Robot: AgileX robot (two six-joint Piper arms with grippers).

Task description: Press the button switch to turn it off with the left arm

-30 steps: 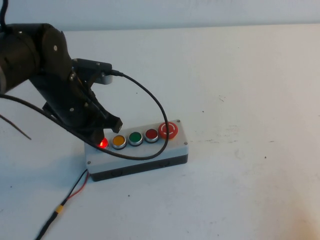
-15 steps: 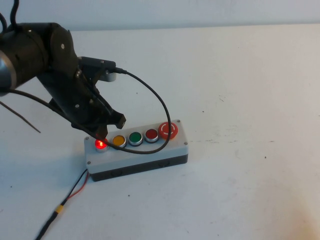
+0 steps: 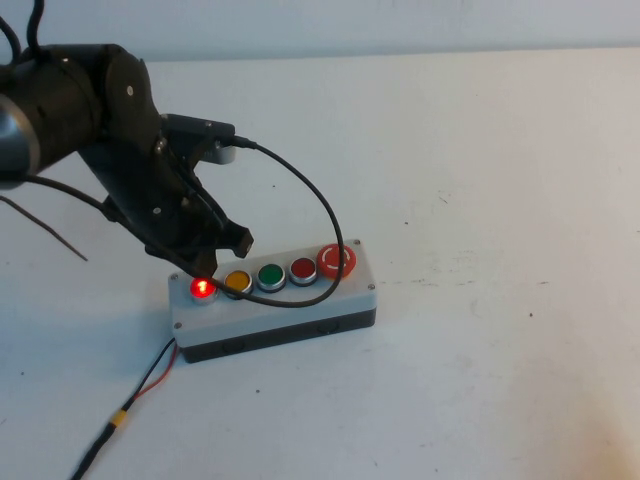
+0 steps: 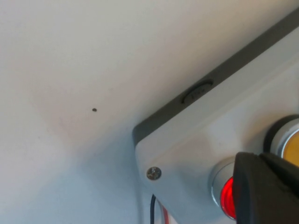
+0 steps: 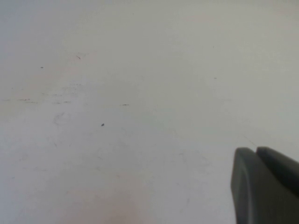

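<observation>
The button switch (image 3: 203,289) glows red at the left end of the grey box (image 3: 340,300), beside the yellow button (image 3: 237,282). My left gripper (image 3: 208,262) is shut and empty, its tip just above and behind the switch, not visibly touching it. In the left wrist view the shut fingertips (image 4: 258,158) cover part of the glowing switch (image 4: 227,198), with the yellow button (image 4: 292,145) beside it. My right gripper (image 5: 256,150) is shut and empty over bare table and does not show in the high view.
The box also carries a green button (image 3: 270,276), a darker red button (image 3: 303,269) and a large red stop button (image 3: 337,261). The arm's black cable (image 3: 320,215) loops over the box. A red and black wire (image 3: 150,378) leaves the box's left end.
My left gripper has moved slightly down and across near the button switch, which shows more fully. The switch still glows red.
</observation>
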